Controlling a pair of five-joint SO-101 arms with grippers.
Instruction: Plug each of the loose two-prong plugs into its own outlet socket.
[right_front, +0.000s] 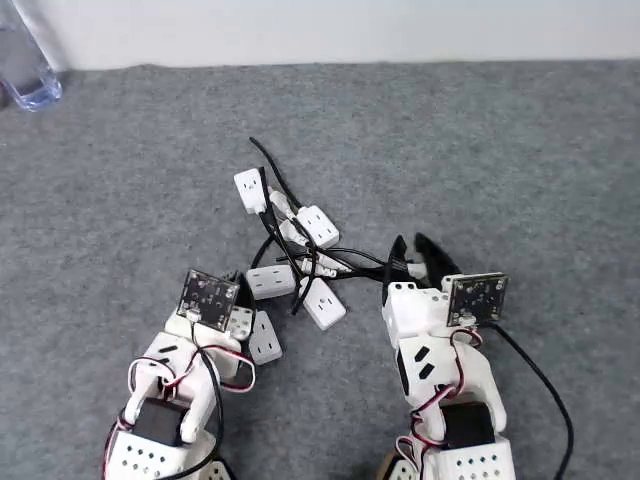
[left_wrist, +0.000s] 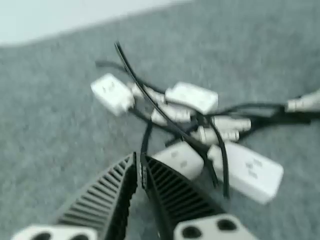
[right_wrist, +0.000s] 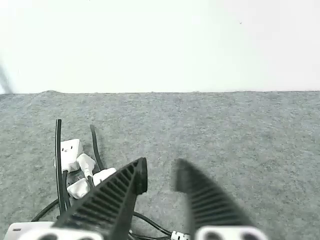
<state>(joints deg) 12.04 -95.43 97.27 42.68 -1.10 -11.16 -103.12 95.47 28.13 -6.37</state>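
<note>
Ribbed black fingers (left_wrist: 170, 190) of left gripper (left_wrist: 139, 159) sit lowest in the left wrist frame, clenched almost tip to tip. A thin black cord (left_wrist: 146, 139) runs into the slit; pinched or merely passing behind, cannot tell. Right gripper (right_wrist: 158, 175) is released, nothing in it, just right of centre in the high frame. Task items: a heap of white plastic outlet socket blocks (right_front: 322, 302) and white two-prong plugs (left_wrist: 225, 123) on tangled cords. They lie mid-frame on the grey felt-like table cover (right_front: 500, 150), between and just ahead of both arms. Risks, as judged: cords cross over several blocks, so lifting one plug likely drags its neighbours and shifts sockets. Loose blocks may skid under an insertion push unless the other arm pins them. A grip on cord rather than plug body gives no control of prong alignment. Hard to make out: which plug runs to which cord, prong orientation, and the slot faces of the blocks tucked under the left arm's small black camera board (right_front: 208, 293) at lower left.
</note>
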